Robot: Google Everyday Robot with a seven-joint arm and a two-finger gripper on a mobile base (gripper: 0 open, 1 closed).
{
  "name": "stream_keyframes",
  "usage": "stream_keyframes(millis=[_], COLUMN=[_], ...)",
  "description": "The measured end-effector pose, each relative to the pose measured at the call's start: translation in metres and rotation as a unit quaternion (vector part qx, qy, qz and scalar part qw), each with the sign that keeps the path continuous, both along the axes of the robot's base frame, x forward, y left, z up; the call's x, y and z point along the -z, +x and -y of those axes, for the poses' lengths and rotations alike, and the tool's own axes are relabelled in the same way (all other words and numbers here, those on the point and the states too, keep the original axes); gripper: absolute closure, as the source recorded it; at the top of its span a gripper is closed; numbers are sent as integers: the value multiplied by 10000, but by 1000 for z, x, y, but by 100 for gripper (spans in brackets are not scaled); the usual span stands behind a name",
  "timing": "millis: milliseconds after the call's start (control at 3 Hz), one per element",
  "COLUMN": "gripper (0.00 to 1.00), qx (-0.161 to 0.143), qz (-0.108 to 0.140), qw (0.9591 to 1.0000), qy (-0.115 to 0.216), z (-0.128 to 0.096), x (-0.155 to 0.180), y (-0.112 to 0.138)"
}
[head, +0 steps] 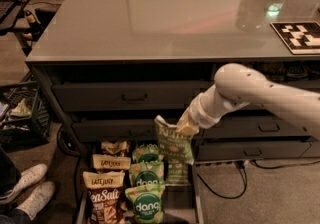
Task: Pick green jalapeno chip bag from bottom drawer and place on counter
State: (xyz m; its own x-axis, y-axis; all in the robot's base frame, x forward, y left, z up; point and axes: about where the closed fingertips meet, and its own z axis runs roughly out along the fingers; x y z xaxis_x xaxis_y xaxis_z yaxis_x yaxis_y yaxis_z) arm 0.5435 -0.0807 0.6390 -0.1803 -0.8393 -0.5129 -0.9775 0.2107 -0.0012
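Note:
My gripper [183, 127] reaches in from the right on a white arm and is shut on the top edge of the green jalapeno chip bag [173, 144]. The bag hangs upright from it, lifted above the right side of the open bottom drawer [196, 203]. The drawer still holds green "dang" bags [146, 204] in the middle and brown-and-cream bags [104, 199] on the left. The glossy grey counter [165, 13] stretches above the drawer fronts, higher than the bag.
A black-and-white marker board [299, 35] lies on the counter's right side, dark objects at its far right. Closed drawers with handles [134, 96] face me. A cable [235, 183] runs on the floor at right. Shoes [25, 188] and a crate [17, 110] are at left.

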Motion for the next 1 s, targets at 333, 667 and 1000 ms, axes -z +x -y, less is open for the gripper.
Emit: stream_keyframes(millis=[333,667,1000], gripper=[100,100,100], qx=[-2,-165,-177], qz=[347,593,612], qw=[9993,9977,9975], qy=[-139,-282,-292], z=[1,-4,-5], x=[-41,-66,-68], y=[14,23,23])
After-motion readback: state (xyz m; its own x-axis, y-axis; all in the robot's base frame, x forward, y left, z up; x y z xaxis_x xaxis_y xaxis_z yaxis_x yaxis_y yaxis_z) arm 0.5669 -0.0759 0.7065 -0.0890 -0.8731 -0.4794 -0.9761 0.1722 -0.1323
